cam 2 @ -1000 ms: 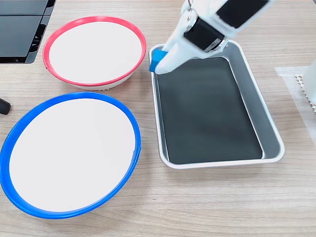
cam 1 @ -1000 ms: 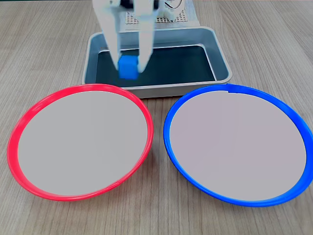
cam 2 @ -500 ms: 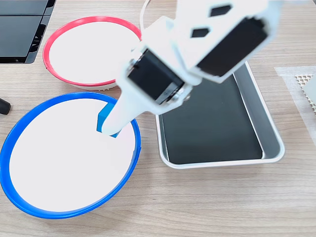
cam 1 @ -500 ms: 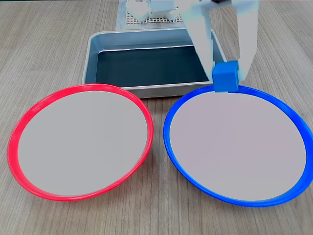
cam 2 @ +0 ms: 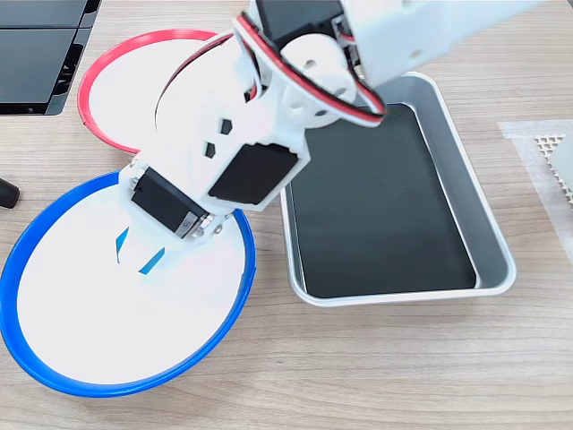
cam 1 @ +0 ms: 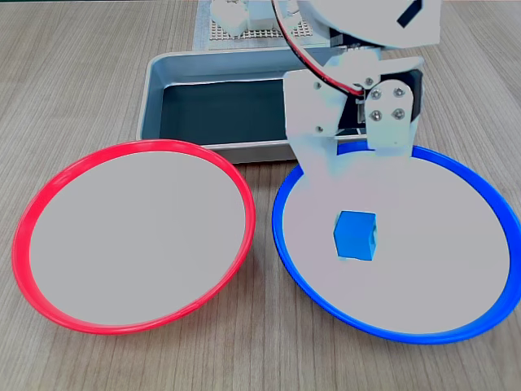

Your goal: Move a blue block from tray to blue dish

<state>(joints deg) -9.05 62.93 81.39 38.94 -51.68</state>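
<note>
The blue block (cam 1: pixel 356 235) is low over the pale centre of the blue dish (cam 1: pixel 281 236), held between the white fingers of my gripper (cam 1: pixel 356 234), which is shut on it. The fingers blend with the dish's pale floor. In the other fixed view, two thin blue slivers of the block (cam 2: pixel 150 262) peek past the gripper (cam 2: pixel 136 255) over the blue dish (cam 2: pixel 11 287). I cannot tell whether the block touches the dish floor. The grey tray (cam 1: pixel 155 90) lies behind the dishes, its dark floor bare; it also shows beside them (cam 2: pixel 488 224).
A same-sized red-rimmed dish (cam 1: pixel 24 228) sits beside the blue one, and is also seen from the other side (cam 2: pixel 85 90). A dark flat device (cam 2: pixel 36 54) lies at the top left corner. A white mesh pad (cam 2: pixel 551 152) lies beyond the tray.
The arm swung from the tray's corner, past the blue dish's rim, and lowered the block down into the dish's centre. The tray now holds nothing.
</note>
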